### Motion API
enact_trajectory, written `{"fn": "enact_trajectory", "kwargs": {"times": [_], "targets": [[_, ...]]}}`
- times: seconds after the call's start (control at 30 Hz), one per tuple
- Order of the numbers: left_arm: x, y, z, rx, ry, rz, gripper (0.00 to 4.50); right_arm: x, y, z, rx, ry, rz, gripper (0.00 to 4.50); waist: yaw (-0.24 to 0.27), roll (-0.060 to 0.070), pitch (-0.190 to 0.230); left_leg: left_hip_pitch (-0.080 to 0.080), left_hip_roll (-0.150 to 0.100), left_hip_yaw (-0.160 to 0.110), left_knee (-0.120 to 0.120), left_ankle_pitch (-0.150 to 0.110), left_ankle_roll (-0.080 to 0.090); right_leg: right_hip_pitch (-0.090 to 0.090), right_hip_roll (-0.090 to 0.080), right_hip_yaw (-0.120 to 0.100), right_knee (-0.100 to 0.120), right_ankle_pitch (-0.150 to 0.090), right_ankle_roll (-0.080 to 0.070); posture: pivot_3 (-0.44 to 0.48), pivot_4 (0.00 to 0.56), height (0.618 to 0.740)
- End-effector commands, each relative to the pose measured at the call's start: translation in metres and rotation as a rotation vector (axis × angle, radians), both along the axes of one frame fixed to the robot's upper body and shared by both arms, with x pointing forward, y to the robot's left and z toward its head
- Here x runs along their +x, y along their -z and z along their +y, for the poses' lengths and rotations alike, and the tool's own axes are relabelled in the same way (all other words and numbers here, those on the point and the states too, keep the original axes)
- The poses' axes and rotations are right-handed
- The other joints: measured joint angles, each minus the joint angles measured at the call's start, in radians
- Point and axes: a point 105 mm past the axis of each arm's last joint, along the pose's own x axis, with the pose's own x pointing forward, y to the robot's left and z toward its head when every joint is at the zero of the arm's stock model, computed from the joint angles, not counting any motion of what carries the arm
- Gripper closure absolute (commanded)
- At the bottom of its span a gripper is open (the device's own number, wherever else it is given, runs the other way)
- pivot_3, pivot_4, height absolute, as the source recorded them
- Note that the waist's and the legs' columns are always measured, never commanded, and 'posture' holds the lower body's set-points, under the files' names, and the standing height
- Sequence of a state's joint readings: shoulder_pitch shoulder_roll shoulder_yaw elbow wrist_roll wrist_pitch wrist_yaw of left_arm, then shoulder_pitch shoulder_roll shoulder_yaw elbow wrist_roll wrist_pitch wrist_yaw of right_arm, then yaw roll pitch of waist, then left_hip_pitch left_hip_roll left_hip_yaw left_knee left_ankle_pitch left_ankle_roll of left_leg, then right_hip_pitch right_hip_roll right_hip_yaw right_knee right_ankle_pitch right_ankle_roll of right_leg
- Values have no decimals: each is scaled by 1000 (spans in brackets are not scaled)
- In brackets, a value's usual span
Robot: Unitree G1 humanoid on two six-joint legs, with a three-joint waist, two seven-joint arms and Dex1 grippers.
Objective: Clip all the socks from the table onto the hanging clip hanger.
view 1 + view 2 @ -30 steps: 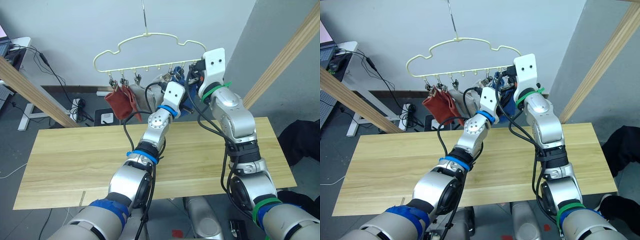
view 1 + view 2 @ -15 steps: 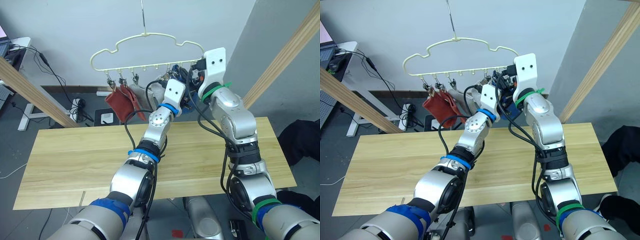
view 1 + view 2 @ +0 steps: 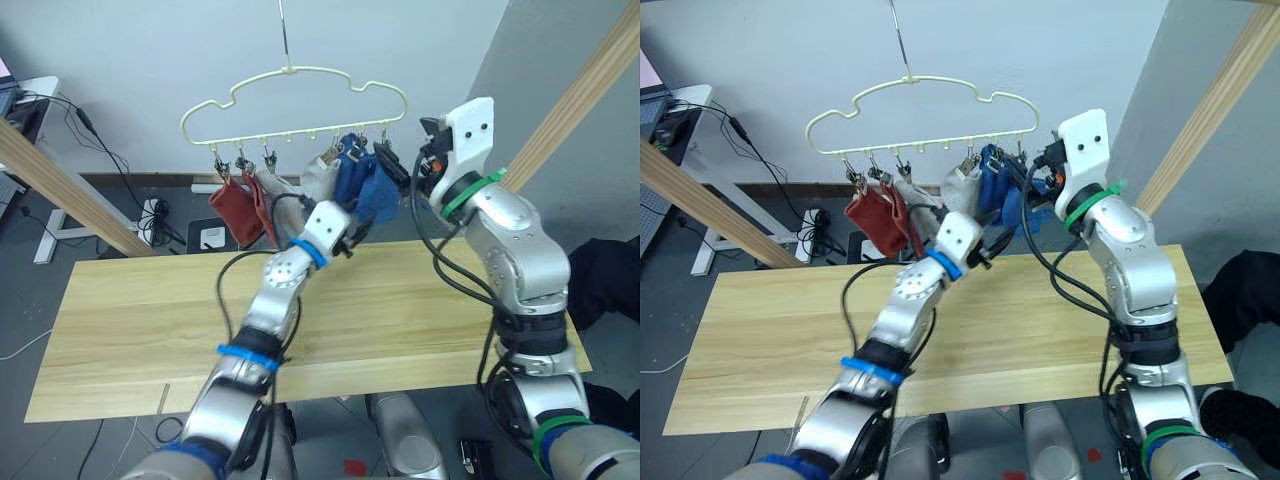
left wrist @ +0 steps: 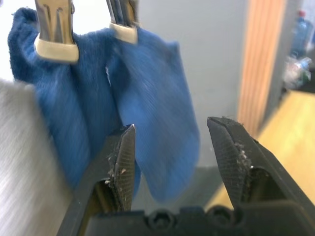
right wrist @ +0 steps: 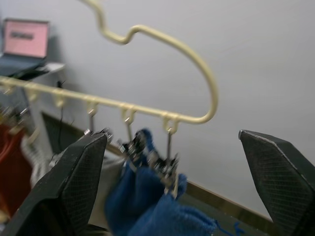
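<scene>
Socks (image 3: 362,188) clipped on clip hanger (image 3: 290,105), overlapping; both end effectors gape empty.

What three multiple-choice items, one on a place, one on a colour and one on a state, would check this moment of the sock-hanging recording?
1. Where are the blue socks?
A. Lying on the table
B. Clipped at the clip hanger's right end
C. Held in the right pincer

2. What colour are the socks at the left end of the clip hanger?
A. Rust-red
B. Blue
C. Light grey

3. How does the left pincer stand?
A. Shut on a blue sock
B. Shut on a clip
C. Open, holding nothing

Answers:
1 B: silver clips grip both blue socks by their cuffs in the left wrist view, and the table carries none.
2 A: the rust-red socks hang under the leftmost clips.
3 C: the left wrist view shows a wide gap between its fingers, with the blue socks beyond them.
</scene>
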State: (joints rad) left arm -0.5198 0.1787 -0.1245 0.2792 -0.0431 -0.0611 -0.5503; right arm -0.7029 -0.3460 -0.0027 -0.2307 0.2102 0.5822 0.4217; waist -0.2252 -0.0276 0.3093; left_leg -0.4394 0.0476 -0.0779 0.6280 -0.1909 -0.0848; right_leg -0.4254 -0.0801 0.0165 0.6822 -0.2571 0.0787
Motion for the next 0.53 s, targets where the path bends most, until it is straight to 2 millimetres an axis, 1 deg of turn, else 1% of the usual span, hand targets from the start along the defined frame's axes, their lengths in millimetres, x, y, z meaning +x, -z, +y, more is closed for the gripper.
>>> {"fn": "enact_trajectory", "kwargs": {"times": [0.03,0.1,0.17,0.23,0.27,0.33,0.4,0.47,0.53], "targets": [[-24,-14,39,46,3,26,1922,-20,-2,0,-118,-133,-57,21,1,0,0,0,0,0,0,0,0,0,0,0,0,0,0,-290,230,689],[-35,-10,78,114,-41,112,1922,-29,7,-5,-204,-209,-32,21,4,0,0,1,0,0,0,0,0,0,0,0,1,0,0,-272,213,689],[-47,-7,114,209,-88,183,1922,-33,14,-12,-254,-246,-4,21,5,0,-1,1,0,0,0,0,0,1,0,0,1,0,0,-260,201,689],[-54,-15,153,251,-169,204,1922,-35,18,-19,-287,-265,15,21,6,1,-2,3,0,0,1,0,0,2,0,0,1,0,0,-246,191,689],[-54,-19,163,252,-198,209,1922,-34,20,-21,-296,-272,21,21,7,0,-3,3,0,0,1,0,0,3,0,0,1,0,0,-235,181,689],[-58,-29,193,258,-256,235,1922,-35,22,-25,-318,-291,33,21,10,-1,-6,4,0,0,1,1,0,3,0,0,1,0,0,-225,171,689],[-62,-38,212,245,-287,257,1922,-35,23,-28,-331,-304,39,21,15,-2,-10,4,0,0,1,1,1,3,0,0,1,0,0,-218,162,689],[-63,-43,226,233,-307,270,1922,-33,22,-31,-340,-310,39,21,21,-1,-17,3,0,0,1,1,1,3,0,0,0,0,0,-212,155,689],[-62,-46,235,220,-321,276,1922,-30,22,-33,-345,-311,37,21,25,-1,-20,3,0,0,1,1,1,3,0,0,-1,0,0,-207,142,689]]}}
